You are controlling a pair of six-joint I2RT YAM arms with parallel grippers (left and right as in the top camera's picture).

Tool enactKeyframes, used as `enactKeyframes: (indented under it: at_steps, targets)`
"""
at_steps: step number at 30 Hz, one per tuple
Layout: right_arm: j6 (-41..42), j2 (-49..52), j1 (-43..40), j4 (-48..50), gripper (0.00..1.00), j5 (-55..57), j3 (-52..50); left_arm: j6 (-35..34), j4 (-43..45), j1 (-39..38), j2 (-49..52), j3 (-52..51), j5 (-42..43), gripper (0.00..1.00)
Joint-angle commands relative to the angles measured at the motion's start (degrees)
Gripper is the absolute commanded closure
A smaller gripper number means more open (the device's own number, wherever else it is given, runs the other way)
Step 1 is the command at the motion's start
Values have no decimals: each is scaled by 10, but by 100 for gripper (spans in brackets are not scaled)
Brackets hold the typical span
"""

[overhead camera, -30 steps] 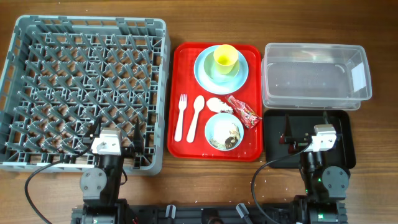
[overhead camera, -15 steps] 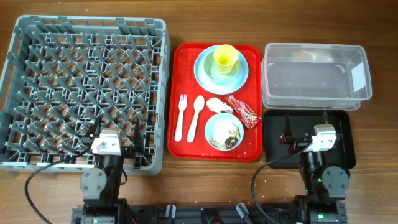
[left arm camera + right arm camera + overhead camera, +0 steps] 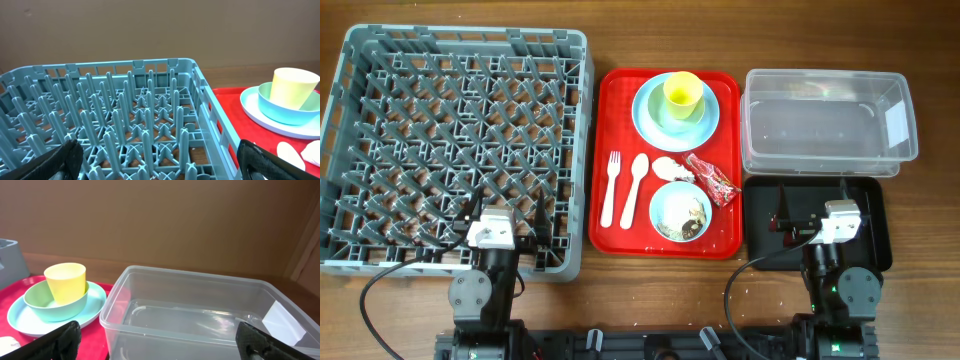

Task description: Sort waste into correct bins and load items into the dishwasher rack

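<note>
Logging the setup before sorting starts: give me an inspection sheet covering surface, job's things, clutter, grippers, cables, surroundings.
Surface: wooden table, few white specks.
Job's things: large grey plastic dishwasher rack and clear rectangular plastic tub empty; shallow black tray under right gripper; red serving tray holds pale blue plate, bowl, yellow cup stacked, white plastic fork, spoon, crumpled white tissue, shiny red wrapper, crumb-soiled pale blue bowl.
Clutter: nothing seen.
Grippers: left gripper, right gripper open, holding nothing.
Cables: black cable loops beside each arm base.
Surroundings: plain brown wall.

Yellow cup upright in blue bowl on plate; wrapper beside tissue.
</note>
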Motion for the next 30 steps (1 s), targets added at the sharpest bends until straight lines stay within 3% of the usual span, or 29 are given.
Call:
enactKeyframes:
  at_steps: [1,30]
  targets:
    - [-1,1,-3,3,0,-3,-1,9,-4,-2,-3,-3,-6,0]
    - [-1,1,-3,3,0,-3,-1,9,-3,-2,-3,-3,-18,0]
